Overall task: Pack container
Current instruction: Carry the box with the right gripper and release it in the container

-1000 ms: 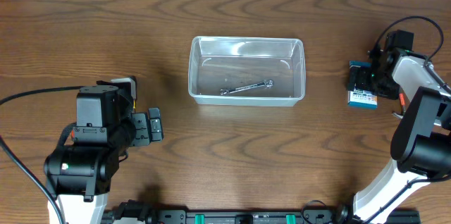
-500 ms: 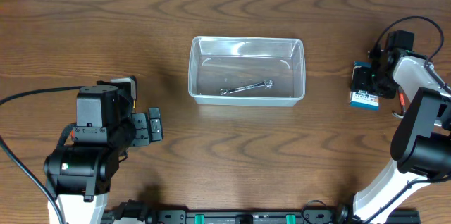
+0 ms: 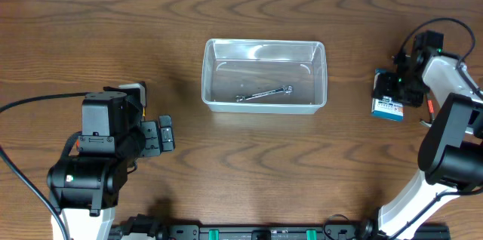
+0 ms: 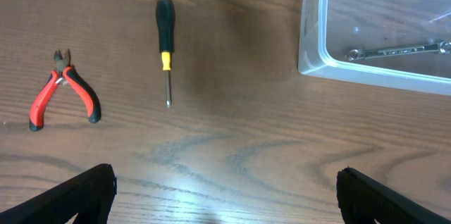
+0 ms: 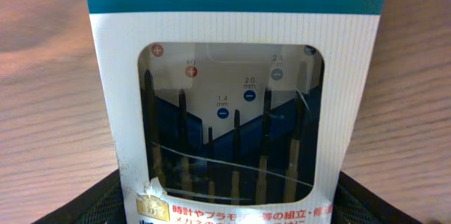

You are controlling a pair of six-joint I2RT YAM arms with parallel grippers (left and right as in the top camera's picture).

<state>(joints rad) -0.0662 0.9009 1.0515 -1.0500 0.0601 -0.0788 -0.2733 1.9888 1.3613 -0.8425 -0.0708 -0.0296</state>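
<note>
The clear plastic container (image 3: 263,51) stands at the table's middle, with a silver wrench (image 3: 264,93) inside; both show in the left wrist view (container (image 4: 315,48), wrench (image 4: 394,50)). My right gripper (image 3: 395,87) is at the far right, shut on a small blue-and-white box of precision screwdrivers (image 3: 386,105). The box (image 5: 236,55) fills the right wrist view, between the fingers (image 5: 232,199). My left gripper (image 3: 163,133) is open and empty (image 4: 225,196) over bare wood, left of the container.
Red-handled pliers (image 4: 63,97) and a black screwdriver with a yellow band (image 4: 164,48) lie on the wood ahead of the left gripper; the overhead view hides them under the left arm (image 3: 102,149). The table's far edge runs along the top.
The right gripper and the blue-and-white box have shifted slightly left, toward the container. The left arm has not moved.
</note>
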